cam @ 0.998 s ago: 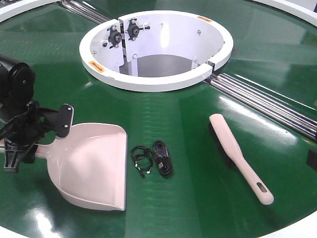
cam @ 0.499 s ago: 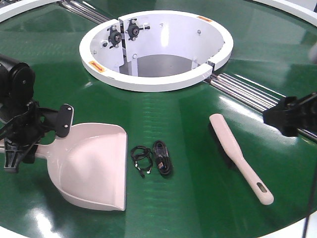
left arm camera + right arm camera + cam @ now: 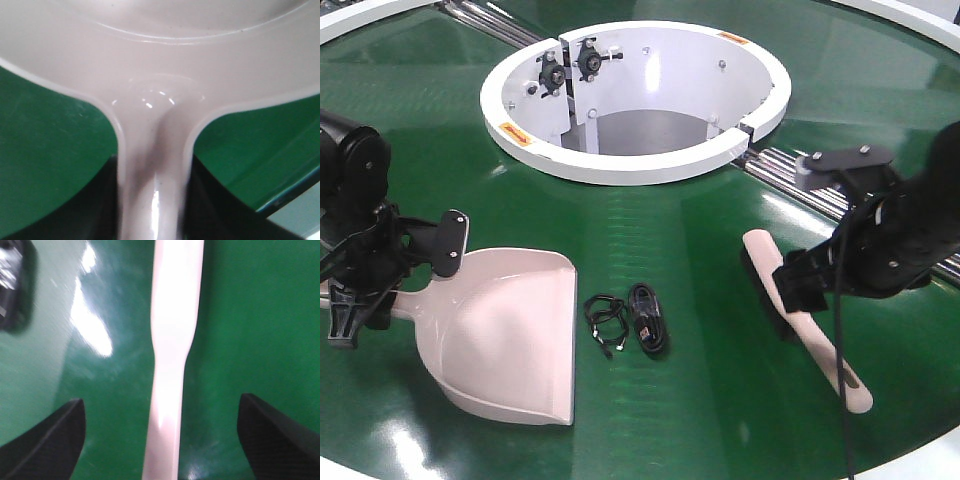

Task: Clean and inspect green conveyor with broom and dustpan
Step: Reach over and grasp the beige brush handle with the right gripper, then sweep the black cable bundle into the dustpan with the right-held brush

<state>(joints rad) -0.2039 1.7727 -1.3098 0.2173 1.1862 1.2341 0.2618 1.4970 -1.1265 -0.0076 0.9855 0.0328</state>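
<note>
Over the green conveyor, the right gripper is hovering with jaws spread wide astride the broom handle. A squeeze landing off-centre could be sending that slim handle skidding across the glossy belt. The left gripper is clamping the dustpan handle.

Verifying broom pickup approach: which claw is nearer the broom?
Right. The right claw hangs open over the broom, one finger each side of its handle; the left claw is far across the green conveyor, gripping the dustpan handle.
</note>
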